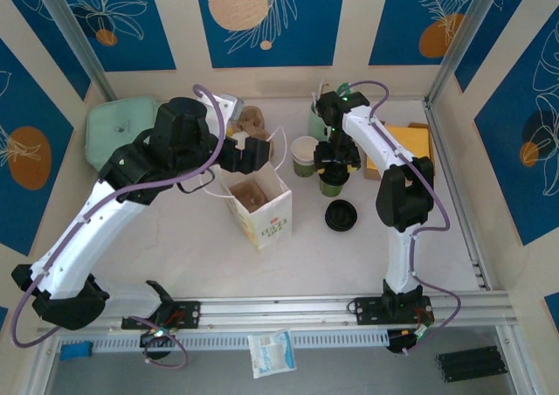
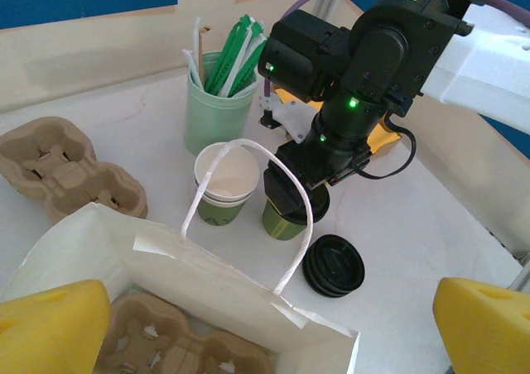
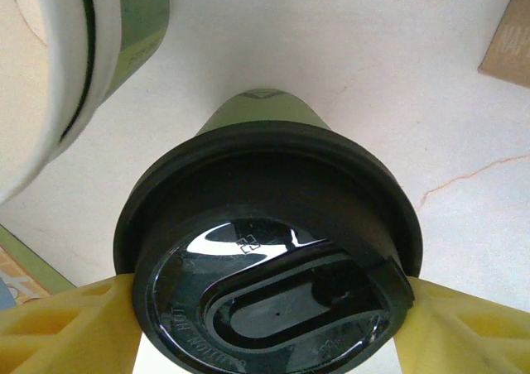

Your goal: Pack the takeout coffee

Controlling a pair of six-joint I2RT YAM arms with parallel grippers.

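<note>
The round black plastic lid (image 3: 269, 250) sat on the small green paper takeout coffee cup (image 2: 280, 222), which stood on the desk (image 2: 431, 225) between my right jaws, grip uncertain, while my left jaws hung wide open above the white paper bag (image 2: 224, 283), coffee not yet packed.

takeout coffee (image 3: 269, 225): olive-green cup, glossy black lid. paper bag (image 2: 190, 279) white. cup carrier (image 2: 62, 169) brown. straw cup (image 2: 214, 113) mint green. wall panels (image 1: 297, 24) blue, white leaf outlines, orange discs.
</note>
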